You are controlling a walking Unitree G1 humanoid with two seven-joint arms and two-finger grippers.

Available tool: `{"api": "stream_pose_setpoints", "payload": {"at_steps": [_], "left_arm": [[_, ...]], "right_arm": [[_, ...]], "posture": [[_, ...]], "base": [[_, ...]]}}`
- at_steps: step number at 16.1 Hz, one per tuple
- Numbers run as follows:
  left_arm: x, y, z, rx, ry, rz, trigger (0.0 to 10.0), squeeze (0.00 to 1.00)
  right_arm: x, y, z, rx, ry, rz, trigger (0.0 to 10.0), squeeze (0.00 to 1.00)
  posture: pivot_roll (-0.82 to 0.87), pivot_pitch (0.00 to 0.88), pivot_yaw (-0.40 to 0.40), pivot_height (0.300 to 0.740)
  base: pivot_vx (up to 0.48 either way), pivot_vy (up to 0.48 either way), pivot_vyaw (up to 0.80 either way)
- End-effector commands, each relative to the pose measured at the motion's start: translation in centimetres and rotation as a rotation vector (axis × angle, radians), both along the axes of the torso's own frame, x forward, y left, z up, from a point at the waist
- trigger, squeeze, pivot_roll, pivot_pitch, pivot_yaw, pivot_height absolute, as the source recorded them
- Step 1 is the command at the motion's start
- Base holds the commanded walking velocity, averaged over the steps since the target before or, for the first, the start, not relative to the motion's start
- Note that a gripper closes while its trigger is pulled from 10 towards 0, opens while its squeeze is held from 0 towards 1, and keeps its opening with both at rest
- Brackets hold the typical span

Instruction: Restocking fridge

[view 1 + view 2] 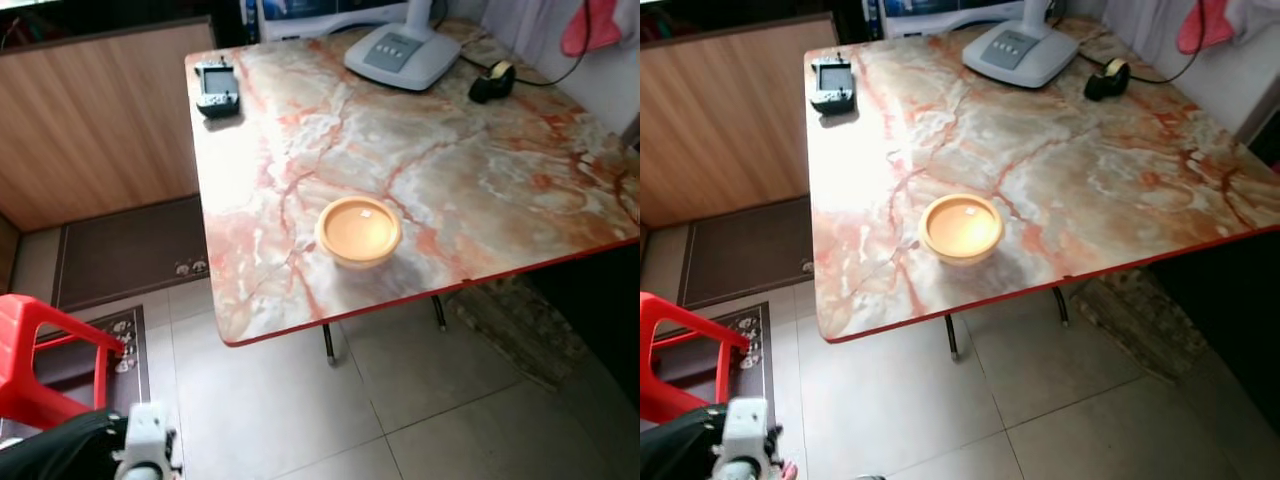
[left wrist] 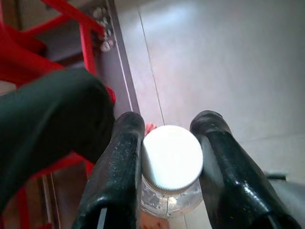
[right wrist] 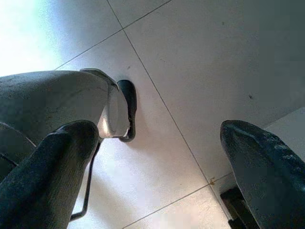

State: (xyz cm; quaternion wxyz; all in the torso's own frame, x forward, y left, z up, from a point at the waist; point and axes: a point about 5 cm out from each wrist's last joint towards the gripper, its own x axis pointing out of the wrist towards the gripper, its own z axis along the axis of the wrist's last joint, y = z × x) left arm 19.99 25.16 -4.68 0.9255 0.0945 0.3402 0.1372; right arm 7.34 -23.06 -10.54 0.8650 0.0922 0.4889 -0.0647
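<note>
Bottle (image 2: pixel 170 167): I saw a clear body and white ribbed cap, pinched at the neck by the left gripper (image 2: pixel 167 143), low over floor tiles (image 2: pixel 228 62) | contents: could not tell | right gripper (image 3: pixel 157 148): fingers spread, holding nothing | yellow lidded bowl (image 1: pixel 358 232): sat near the marble table's (image 1: pixel 500 170) front edge, contents hidden.

No text, brand or number can be read anywhere. The small dark device (image 1: pixel 217 88) at the table's far corner has a screen too blurred to make out. The grey base (image 1: pixel 402 53) beyond it carries buttons whose markings are too small to tell.
</note>
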Motion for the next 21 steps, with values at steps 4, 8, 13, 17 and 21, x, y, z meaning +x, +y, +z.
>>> {"api": "stream_pose_setpoints", "payload": {"at_steps": [4, 8, 13, 17, 21], "left_arm": [[-1.1, -1.4, -1.6, -0.026, 0.079, -0.065, 10.0, 0.00], [-2.2, -2.0, -2.6, -0.039, 0.117, -0.032, 10.0, 0.00], [-2.2, -2.0, -2.6, -0.069, 0.105, 0.010, 10.0, 0.00], [-2.2, -1.9, -2.6, -0.071, 0.103, 0.011, 10.0, 0.00], [-2.3, -2.1, -2.7, -0.084, 0.096, 0.016, 10.0, 0.00]], "right_arm": [[-0.9, -0.1, -0.2, -0.001, 0.024, -0.002, 10.0, 0.00], [-1.0, -0.2, -0.1, -0.005, 0.024, -0.012, 10.0, 0.00], [-1.0, -0.3, -0.1, -0.003, 0.018, -0.002, 10.0, 0.00], [-1.0, -0.3, -0.1, -0.003, 0.023, 0.002, 10.0, 0.00], [-1.4, -0.3, -0.2, -0.005, 0.028, -0.012, 10.0, 0.00]], "posture": [[0.17, 0.155, -0.027, 0.740], [0.17, 0.176, -0.034, 0.740], [0.16, 0.189, -0.038, 0.740], [0.16, 0.187, -0.040, 0.740], [0.15, 0.172, -0.043, 0.740]], "base": [[0.000, 0.000, 0.00], [0.000, 0.000, 0.00], [0.000, 0.000, 0.00], [-0.060, 0.000, 0.00], [-0.271, 0.000, 0.00]]}}
